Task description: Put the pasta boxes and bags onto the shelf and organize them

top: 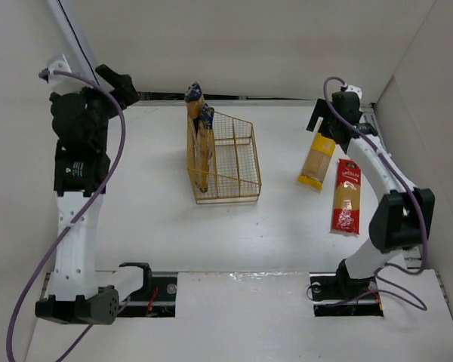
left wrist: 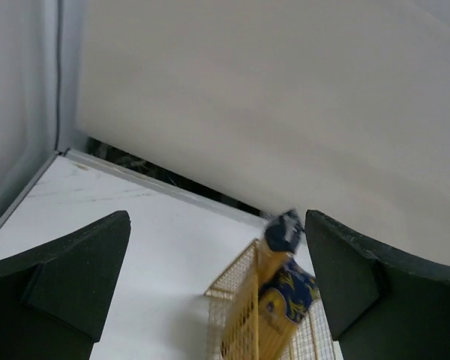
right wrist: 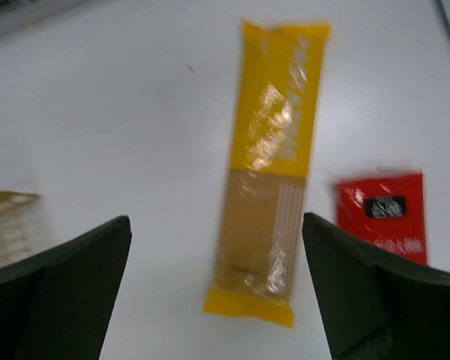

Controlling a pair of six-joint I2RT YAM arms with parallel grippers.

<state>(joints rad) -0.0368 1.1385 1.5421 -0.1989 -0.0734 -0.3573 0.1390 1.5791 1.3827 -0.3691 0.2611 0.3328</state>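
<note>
Left gripper point(top: 124, 84) is raised near the far left corner, jaws wide apart, nothing in them; it's still moving. Ahead of it and off to its right is the shelf point(top: 228, 162). The black-end pack point(top: 194, 102) and the blue-end pack point(top: 206, 132) stand on end in its left side, leaning, pressed against each other. By my read that's two in and two to go. Right gripper point(top: 334, 113) hovers above the yellow pack point(top: 318, 161), fingers spread wide and empty. That pack lies flat on the table point(top: 166, 226), straight below and framed between the fingers in the wrist view. The red pack point(top: 346, 197) lies just beside it on the gripper's right, not touching. Step in hand looks like the reach for the yellow pack. Next I need to drop down, straddle its narrow width, close, then carry it left to a free shelf compartment.
</note>
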